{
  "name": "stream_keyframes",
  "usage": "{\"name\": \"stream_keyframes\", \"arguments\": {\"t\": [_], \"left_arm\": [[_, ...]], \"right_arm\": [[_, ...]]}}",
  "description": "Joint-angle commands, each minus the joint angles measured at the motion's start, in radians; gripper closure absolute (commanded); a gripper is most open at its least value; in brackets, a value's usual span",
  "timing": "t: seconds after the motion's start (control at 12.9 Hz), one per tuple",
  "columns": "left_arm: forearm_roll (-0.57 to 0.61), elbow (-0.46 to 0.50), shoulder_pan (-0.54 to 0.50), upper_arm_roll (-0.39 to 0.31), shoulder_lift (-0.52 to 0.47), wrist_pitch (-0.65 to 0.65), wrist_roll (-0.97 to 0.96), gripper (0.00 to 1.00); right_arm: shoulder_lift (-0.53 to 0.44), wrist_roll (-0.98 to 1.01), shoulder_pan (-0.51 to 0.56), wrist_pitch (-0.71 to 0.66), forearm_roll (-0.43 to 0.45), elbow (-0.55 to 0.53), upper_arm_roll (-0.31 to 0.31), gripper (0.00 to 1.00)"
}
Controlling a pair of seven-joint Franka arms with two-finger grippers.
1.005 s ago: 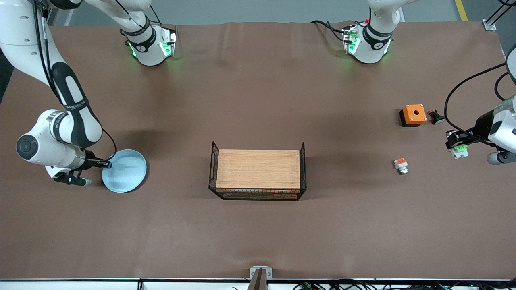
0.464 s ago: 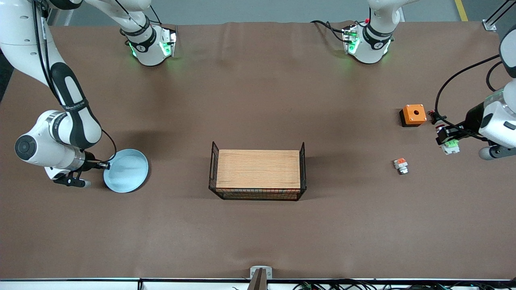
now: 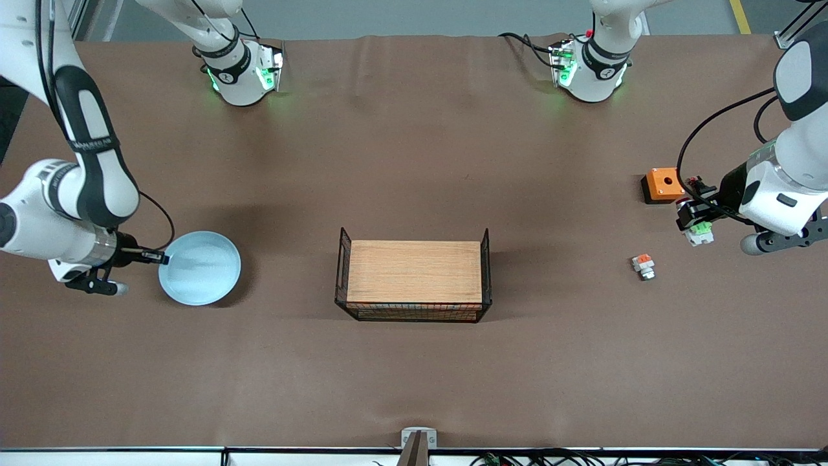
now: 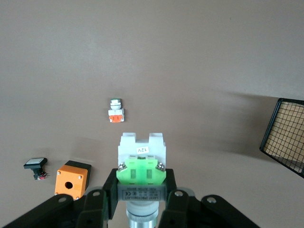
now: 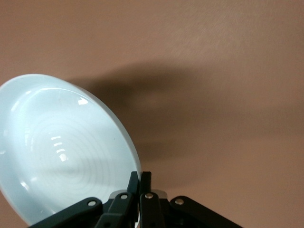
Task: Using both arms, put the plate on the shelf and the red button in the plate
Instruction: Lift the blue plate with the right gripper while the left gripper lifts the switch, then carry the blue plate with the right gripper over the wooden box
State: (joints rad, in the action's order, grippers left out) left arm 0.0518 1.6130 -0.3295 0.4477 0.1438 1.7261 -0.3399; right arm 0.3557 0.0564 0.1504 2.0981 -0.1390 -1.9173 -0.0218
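The pale blue-white plate (image 3: pixel 200 267) hangs a little above the table at the right arm's end. My right gripper (image 3: pixel 155 257) is shut on its rim; the right wrist view shows the plate (image 5: pixel 61 147) tilted, with the rim pinched in my right gripper (image 5: pixel 141 178). My left gripper (image 3: pixel 693 220) is shut on the red button (image 3: pixel 698 230), held above the table at the left arm's end, beside the orange box. In the left wrist view the button's green block and white body (image 4: pixel 141 159) stick out from my left gripper (image 4: pixel 141 190); its red cap is hidden.
A wire basket with a wooden board (image 3: pixel 414 273) stands mid-table. An orange box with a hole (image 3: pixel 661 184) and a small black part (image 4: pixel 36 167) lie at the left arm's end. A white part with an orange-red block (image 3: pixel 643 266) lies nearer the camera.
My right gripper has lifted the plate and carried it a little farther from the camera. My left gripper has carried the red button up and toward the table's middle.
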Motion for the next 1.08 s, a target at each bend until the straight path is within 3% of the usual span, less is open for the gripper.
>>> {"name": "stream_keyframes", "arguments": {"t": [0.0,0.31,0.54,0.62,0.85,1.0], "left_arm": [[-0.010,0.005,-0.003,0.002,-0.004,-0.016,-0.005,1.00],[-0.007,0.005,-0.005,0.000,0.013,-0.019,-0.008,1.00],[-0.003,0.005,-0.003,0.000,0.026,-0.011,-0.014,1.00],[-0.001,0.005,-0.005,0.000,0.027,-0.011,-0.017,0.99],[-0.001,0.005,-0.003,0.000,0.027,-0.014,-0.030,0.99],[-0.004,0.004,-0.002,0.000,0.025,-0.016,-0.036,1.00]], "right_arm": [[-0.159,-0.142,-0.046,-0.171,-0.019,-0.028,0.003,1.00],[-0.366,-0.408,-0.127,-0.455,-0.018,-0.026,0.005,1.00],[-0.512,-0.721,-0.259,-0.610,-0.021,-0.019,0.009,1.00],[-0.535,-0.830,-0.314,-0.634,-0.034,-0.012,0.010,1.00],[-0.543,-1.218,-0.406,-0.664,-0.187,0.053,0.014,1.00],[-0.540,-1.448,-0.486,-0.617,-0.202,0.072,0.045,1.00]]}}
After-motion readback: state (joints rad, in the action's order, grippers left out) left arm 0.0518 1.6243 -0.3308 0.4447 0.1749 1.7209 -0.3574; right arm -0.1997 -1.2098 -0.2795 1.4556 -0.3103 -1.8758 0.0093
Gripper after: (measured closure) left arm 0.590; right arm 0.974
